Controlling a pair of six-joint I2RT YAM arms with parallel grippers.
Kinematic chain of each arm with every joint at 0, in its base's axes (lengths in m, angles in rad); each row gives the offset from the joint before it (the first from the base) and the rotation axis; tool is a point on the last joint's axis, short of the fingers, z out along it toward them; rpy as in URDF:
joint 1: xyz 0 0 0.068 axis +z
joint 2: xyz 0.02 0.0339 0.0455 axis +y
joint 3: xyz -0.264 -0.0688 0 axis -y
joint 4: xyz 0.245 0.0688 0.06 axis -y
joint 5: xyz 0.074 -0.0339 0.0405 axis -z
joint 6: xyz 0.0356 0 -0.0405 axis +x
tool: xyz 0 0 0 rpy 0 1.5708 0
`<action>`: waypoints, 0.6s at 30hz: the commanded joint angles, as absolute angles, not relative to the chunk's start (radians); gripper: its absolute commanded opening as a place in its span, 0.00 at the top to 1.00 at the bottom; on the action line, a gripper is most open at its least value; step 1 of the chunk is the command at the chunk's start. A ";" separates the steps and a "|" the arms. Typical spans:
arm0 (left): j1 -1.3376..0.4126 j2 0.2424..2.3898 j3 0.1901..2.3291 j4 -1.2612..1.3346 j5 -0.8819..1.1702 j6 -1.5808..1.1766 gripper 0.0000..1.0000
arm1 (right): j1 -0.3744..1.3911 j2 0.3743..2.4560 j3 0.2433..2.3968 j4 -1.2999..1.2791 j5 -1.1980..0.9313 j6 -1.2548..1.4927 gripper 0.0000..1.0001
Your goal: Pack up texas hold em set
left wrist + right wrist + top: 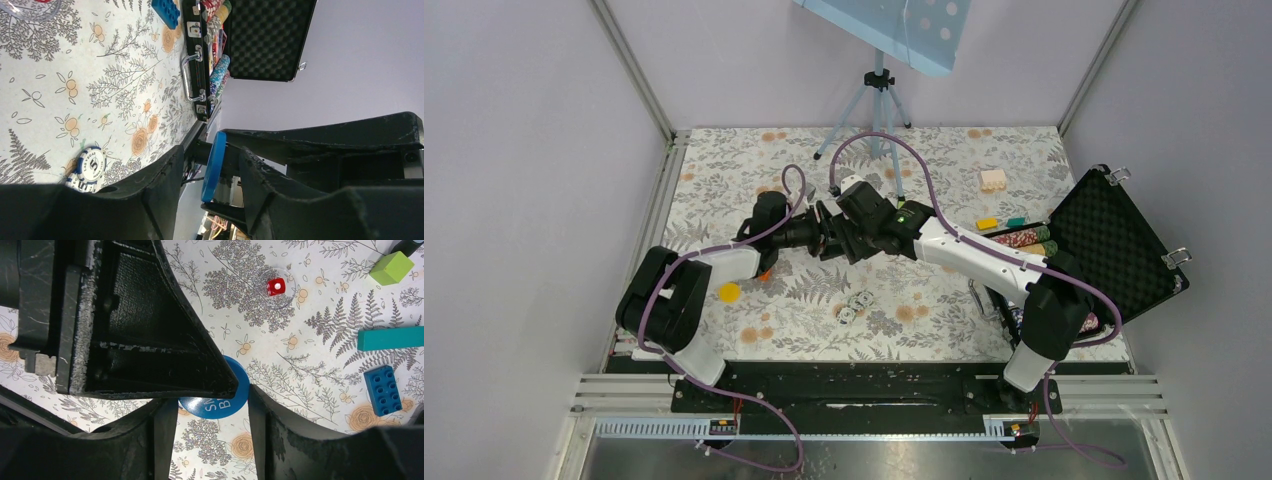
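Note:
The black case (pixel 1114 245) lies open at the right, foam lid (pixel 270 40) up, with rows of chips (pixel 218 70) behind its silver handle (pixel 187 75). Over the middle of the table the two grippers meet tip to tip. My right gripper (pixel 212 407) is shut on a blue dealer disc (pixel 220 401), gripping it across its width. My left gripper (pixel 210 155) stands open around that same disc (pixel 214 165), which shows edge-on with a gap on each side. Two white chips (pixel 90 167) lie on the cloth (pixel 852 305). A red die (pixel 275 286) rests in a clear round piece.
Toy bricks lie on the flowered cloth: a blue one (pixel 382 390), a teal bar (pixel 390 338) and a green block (pixel 391 267). A yellow piece (pixel 729 292) sits near the left arm. A tripod (pixel 876 95) stands at the back.

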State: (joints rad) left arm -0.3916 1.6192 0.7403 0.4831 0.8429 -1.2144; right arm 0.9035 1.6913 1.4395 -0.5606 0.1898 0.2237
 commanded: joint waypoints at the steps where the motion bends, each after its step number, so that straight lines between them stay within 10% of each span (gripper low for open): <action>1: -0.403 1.623 0.782 0.562 0.880 -1.226 0.59 | 0.917 1.672 1.474 -0.566 0.187 0.207 0.54; 18: -0.429 1.628 0.792 0.589 0.889 -1.233 1.00 | 0.922 1.646 1.453 -0.565 0.209 0.195 0.52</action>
